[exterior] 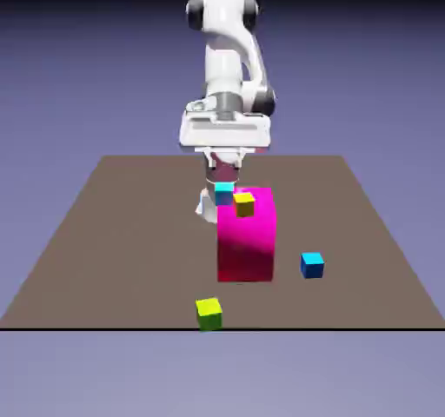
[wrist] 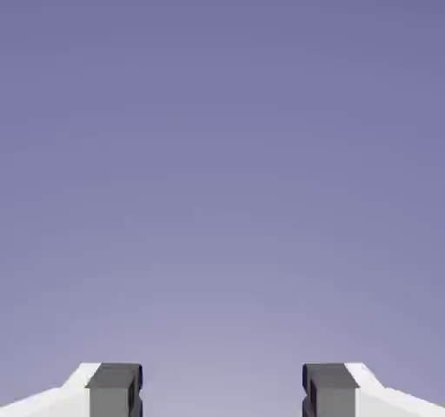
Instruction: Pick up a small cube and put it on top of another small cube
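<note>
In the exterior view, the white arm (exterior: pixel 223 68) is seen in the upper middle of the frame, folded at its upper joints, with the broad white hand held level just above the middle of the frame. The gripper (wrist: pixel 222 389) is held with its jaws apart, and nothing is gripped between them; in the hand view, one grey fingertip (wrist: pixel 115 391) is shown at the bottom left and the other at the bottom right, with only the blue-violet backdrop (wrist: pixel 222 189) seen between and above them.

The small deep-blue cube (exterior: pixel 312 266) is placed on the brown table (exterior: pixel 130 250), in the lower right of the exterior view, near the magenta block (exterior: pixel 246 241) but apart from it. Its top face is coloured a lighter blue, its front face is darker, and it is set upright on its base. By the magenta block it is far exceeded in size.

A cyan cube (exterior: pixel 223 194) and a yellow-orange cube (exterior: pixel 244 205) are seen close together near the middle of the frame, around the block's upper edge. A yellow-green cube (exterior: pixel 209 314) is seen at the bottom, slightly left of centre, by the table's near edge.
</note>
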`<state>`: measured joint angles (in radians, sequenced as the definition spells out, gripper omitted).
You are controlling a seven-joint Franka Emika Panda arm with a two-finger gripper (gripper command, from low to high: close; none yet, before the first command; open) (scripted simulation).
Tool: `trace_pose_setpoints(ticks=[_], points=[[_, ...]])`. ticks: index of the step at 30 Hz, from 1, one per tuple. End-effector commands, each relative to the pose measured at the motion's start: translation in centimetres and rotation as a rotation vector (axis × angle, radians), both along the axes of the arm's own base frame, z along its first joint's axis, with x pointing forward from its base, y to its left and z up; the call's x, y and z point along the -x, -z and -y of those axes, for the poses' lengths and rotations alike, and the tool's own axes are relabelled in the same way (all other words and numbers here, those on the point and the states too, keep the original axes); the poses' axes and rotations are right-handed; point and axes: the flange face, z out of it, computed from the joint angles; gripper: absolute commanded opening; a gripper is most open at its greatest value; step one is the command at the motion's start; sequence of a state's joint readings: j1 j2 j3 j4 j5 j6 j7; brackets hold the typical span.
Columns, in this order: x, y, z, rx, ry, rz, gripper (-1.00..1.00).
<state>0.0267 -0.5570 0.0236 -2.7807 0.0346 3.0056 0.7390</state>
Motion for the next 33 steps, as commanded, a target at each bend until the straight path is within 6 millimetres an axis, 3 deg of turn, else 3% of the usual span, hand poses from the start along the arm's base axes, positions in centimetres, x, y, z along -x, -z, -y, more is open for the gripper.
trace_pose_setpoints(ticks=[1, 9, 18, 26, 33], points=[[-0.5, 0.3, -0.5, -0.013, -0.024, -0.024, 0.0], [-4.2, 3.8, -6.1, -0.101, -0.233, -0.213, 0.0], [-6.2, 8.7, -14.6, -0.172, -0.493, -0.396, 0.0], [-5.7, 12.8, -23.6, -0.216, -0.739, -0.499, 0.0], [-3.5, 15.7, -32.1, -0.242, -0.967, -0.527, 0.0]])
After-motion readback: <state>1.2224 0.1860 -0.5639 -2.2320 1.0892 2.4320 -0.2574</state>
